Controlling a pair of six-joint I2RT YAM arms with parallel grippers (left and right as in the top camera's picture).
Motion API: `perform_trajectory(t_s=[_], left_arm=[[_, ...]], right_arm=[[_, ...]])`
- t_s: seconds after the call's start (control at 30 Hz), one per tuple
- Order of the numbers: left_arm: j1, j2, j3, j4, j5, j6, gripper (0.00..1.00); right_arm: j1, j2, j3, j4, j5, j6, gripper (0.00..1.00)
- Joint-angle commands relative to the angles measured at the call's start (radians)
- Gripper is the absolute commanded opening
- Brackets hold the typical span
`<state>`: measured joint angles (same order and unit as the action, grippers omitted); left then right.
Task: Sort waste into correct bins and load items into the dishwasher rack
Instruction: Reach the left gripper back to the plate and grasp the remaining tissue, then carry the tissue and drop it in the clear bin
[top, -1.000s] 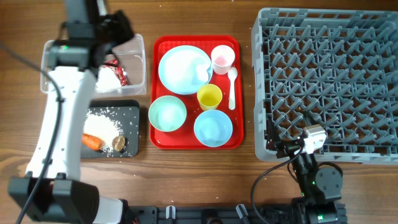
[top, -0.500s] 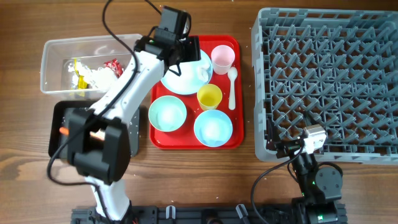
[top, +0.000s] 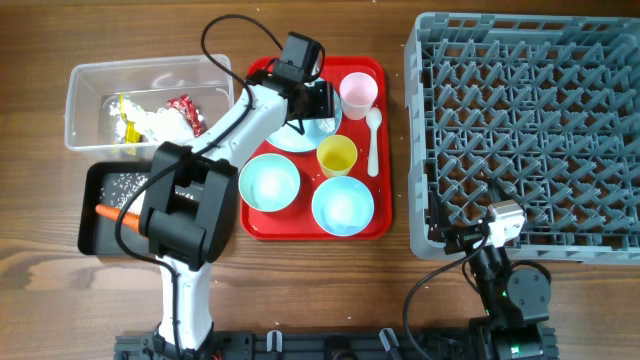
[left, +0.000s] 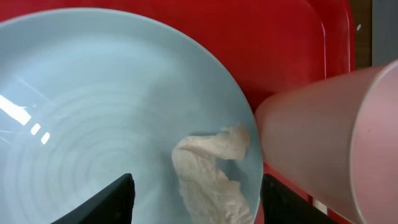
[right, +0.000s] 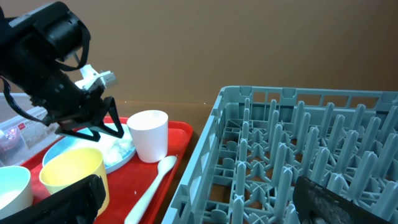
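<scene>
Overhead and wrist views, from largest to smallest.

The grey dishwasher rack (top: 525, 130) fills the right of the table, with none of the dishes visible on its pegs. The red tray (top: 383, 190) lies at centre, carrying the dishes. To its left stand the clear bin (top: 80, 100), farther from the robot, and the black bin (top: 92, 225), nearer.

The light blue plate (left: 93, 112) sits at the tray's far side. Two light blue bowls (top: 269, 182) (top: 342, 204) occupy the near side. The pink cup (top: 359, 93) stands upright just beside the plate, and the yellow cup (top: 337, 155) stands between the plate and the bowls. The white spoon (top: 373, 140) lies along the tray's right edge.

The left gripper (left: 196, 186) hangs over the plate, its jaws partly apart and holding nothing. The white tissue (left: 211, 168) lies on the plate between them, not clamped.

The right gripper (right: 205, 205) rests by the rack's near edge, jaws spread fully wide and empty.

The red wrapper (top: 182, 108) and yellow wrapper (top: 125, 115) lie in the clear bin. The carrot (top: 105, 212) and rice grains (top: 130, 182) lie in the black bin.
</scene>
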<state>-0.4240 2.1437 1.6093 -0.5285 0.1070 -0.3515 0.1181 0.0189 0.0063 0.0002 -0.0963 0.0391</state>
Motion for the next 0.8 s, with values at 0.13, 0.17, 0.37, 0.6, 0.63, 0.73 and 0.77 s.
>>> perform_trajectory(t_s=[0.13,0.17,0.37,0.6,0.63,0.73,0.77], left_arm=[[-0.018,0.064,-0.002,0.019,0.012,-0.05,0.6],[-0.018,0.066,-0.002,0.019,0.012,-0.05,0.54],[-0.017,0.066,-0.002,0.02,0.01,-0.049,0.26],[0.002,-0.034,0.008,0.018,-0.056,-0.046,0.06],[0.008,-0.059,0.008,0.016,-0.074,-0.046,0.04],[0.058,-0.169,0.008,-0.03,-0.116,-0.045,0.04],[0.077,-0.194,0.008,-0.047,-0.116,-0.045,0.04]], right_arm=[[0.0,-0.001,-0.001,0.005,0.01,-0.013,1.0],[0.0,-0.001,-0.001,0.005,0.01,-0.013,1.0],[0.0,-0.001,-0.001,0.005,0.01,-0.013,1.0],[0.0,-0.001,-0.001,0.005,0.01,-0.013,0.99],[0.0,-0.001,-0.001,0.005,0.01,-0.013,1.0],[0.0,-0.001,-0.001,0.005,0.01,-0.013,1.0],[0.0,-0.001,-0.001,0.005,0.01,-0.013,1.0]])
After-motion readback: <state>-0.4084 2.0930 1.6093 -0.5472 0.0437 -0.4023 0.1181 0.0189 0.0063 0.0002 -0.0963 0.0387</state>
